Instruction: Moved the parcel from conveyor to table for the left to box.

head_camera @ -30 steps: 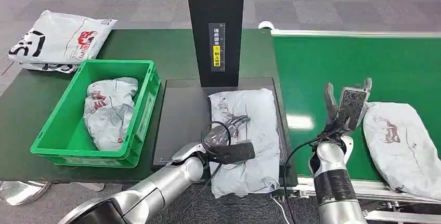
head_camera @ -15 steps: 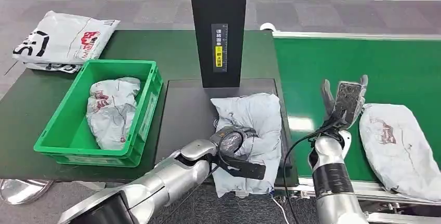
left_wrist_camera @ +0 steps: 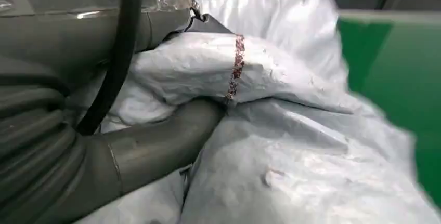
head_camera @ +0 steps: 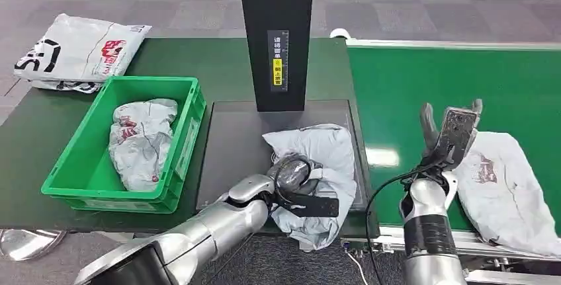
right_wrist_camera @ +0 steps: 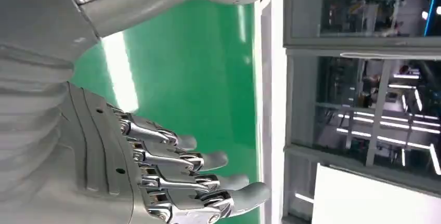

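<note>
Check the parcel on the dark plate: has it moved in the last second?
Yes. The left hand grips the parcel, which has bunched up; its far edge has pulled away from the black column, towards the robot.

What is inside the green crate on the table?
The green crate holds one crumpled grey parcel with red print, lying along its length. Whatever is beneath that parcel is covered, so I cannot tell whether anything else is there.

Crinkled glossy grey plastic parcel [head_camera: 324,159], glossy green conveyor [head_camera: 410,80], glossy green plastic crate [head_camera: 185,139].
</note>
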Motion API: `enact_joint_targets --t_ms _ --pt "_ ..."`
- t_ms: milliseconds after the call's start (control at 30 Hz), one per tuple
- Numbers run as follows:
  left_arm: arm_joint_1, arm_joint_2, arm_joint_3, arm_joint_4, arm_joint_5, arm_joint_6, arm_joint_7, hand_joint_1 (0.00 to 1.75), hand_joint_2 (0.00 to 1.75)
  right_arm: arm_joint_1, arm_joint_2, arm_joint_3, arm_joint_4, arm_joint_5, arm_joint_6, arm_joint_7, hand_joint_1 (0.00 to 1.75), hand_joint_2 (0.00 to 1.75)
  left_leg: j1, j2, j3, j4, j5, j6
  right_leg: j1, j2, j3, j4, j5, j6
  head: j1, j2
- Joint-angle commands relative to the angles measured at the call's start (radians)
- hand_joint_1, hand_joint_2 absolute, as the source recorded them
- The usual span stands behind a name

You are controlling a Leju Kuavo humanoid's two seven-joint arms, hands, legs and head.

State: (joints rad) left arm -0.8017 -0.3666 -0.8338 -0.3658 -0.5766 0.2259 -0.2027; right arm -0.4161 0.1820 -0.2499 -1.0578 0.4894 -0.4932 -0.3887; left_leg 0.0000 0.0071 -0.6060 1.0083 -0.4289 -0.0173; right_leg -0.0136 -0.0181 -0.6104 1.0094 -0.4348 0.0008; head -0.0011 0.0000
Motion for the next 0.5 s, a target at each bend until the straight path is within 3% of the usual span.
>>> enact_joint_targets --t_ms 33,233,400,500 --pt "-0.178 0.081 0.295 -0.093 0.065 0.077 -0.069 1.75 1.75 -0.049 -0.035 -0.010 0.135 -0.085 -0.016 -0.071 0.00 1.75 0.001 0.001 -0.003 0.002 0.000 0.000 0.001 0.003 -0.003 0.001 0.001 0.000 0.000 0.000" --pt "-0.256 0.191 0.404 -0.165 -0.009 0.269 0.040 1.75 1.75 -0.021 -0.027 -0.002 0.117 -0.120 -0.039 -0.069 0.00 1.75 0.001 0.004 -0.003 0.001 0.001 -0.001 0.001 0.005 -0.004 0.001 0.002 -0.001 0.000 0.000" --pt "-0.195 0.281 0.528 -0.175 -0.121 0.364 0.075 1.75 1.75 0.040 -0.021 -0.006 0.036 -0.118 -0.031 -0.047 0.00 1.75 0.001 0.005 0.002 -0.002 0.000 -0.002 0.001 0.009 0.000 -0.002 0.002 -0.001 0.000 0.000" --pt "-0.176 0.286 0.591 -0.174 -0.169 0.359 0.046 1.75 1.75 0.048 -0.018 -0.011 0.020 -0.113 -0.025 -0.039 0.00 1.75 0.001 0.005 0.001 -0.002 0.000 -0.002 0.002 0.008 -0.001 -0.001 0.001 -0.001 0.000 0.000"
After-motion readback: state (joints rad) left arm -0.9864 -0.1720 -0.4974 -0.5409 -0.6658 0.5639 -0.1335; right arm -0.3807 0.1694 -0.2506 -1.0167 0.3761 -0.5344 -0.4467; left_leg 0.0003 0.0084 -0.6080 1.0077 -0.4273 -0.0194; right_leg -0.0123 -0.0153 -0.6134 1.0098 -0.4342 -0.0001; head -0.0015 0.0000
